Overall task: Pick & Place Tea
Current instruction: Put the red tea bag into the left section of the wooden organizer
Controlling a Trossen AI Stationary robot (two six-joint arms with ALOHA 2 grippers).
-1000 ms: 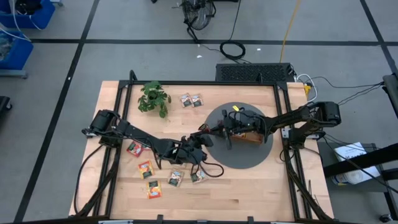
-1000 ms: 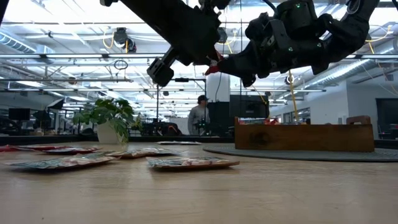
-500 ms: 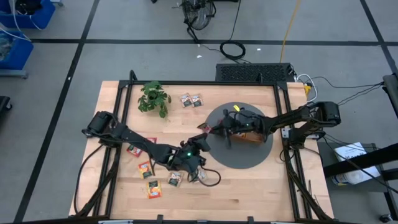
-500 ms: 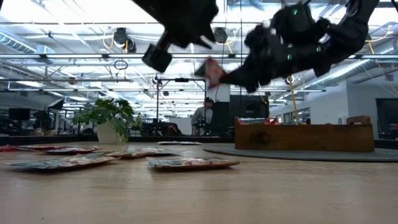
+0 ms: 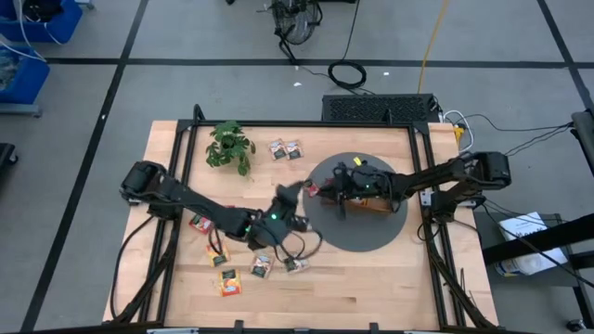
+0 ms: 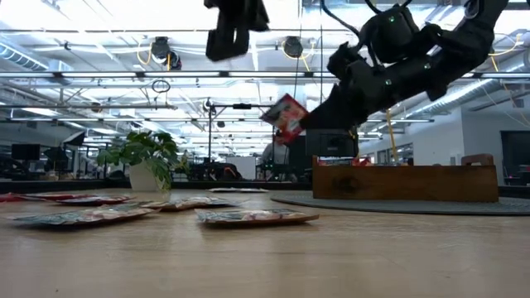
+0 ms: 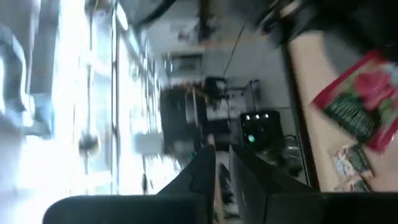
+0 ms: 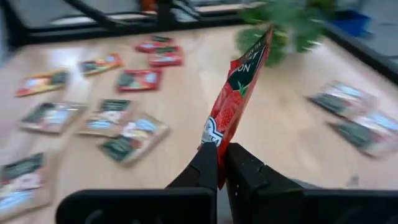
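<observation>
My right gripper [image 8: 221, 163] is shut on a red tea sachet [image 8: 239, 93], held in the air above the left rim of the grey round mat [image 5: 357, 237]. The low view shows this sachet [image 6: 286, 116] in front of that gripper [image 6: 313, 120]. My left gripper [image 5: 288, 198] hangs higher and to its left, level, rolled onto its side. Its fingers [image 7: 202, 177] stand a narrow gap apart with nothing between them. Several more tea sachets [image 5: 262, 266] lie flat on the wood near the table's front left. The brown wooden tray [image 5: 376, 205] rests on the mat under my right arm. My right gripper pinches the red sachet by one edge [image 8: 217, 142] between its two fingers. The fingers come nearly level from the table's right side. The sachet sticks out beyond the fingertips, standing on edge and a little tilted, lifted clear of the table and the mat.
A small leafy plant [image 5: 229, 147] stands at the far left. Two sachets [image 5: 286, 149] lie near the far edge beside it. Black frame rails [image 5: 176, 213] run along the table's left and right sides. Bare wood lies along the near edge [image 5: 371, 288].
My left gripper has risen away from the red sachet and my right gripper, drawn back a little toward the table's left, and rolled about its own axis. My right gripper keeps the sachet, which now sits a little lower and shows more of its face in the low view.
</observation>
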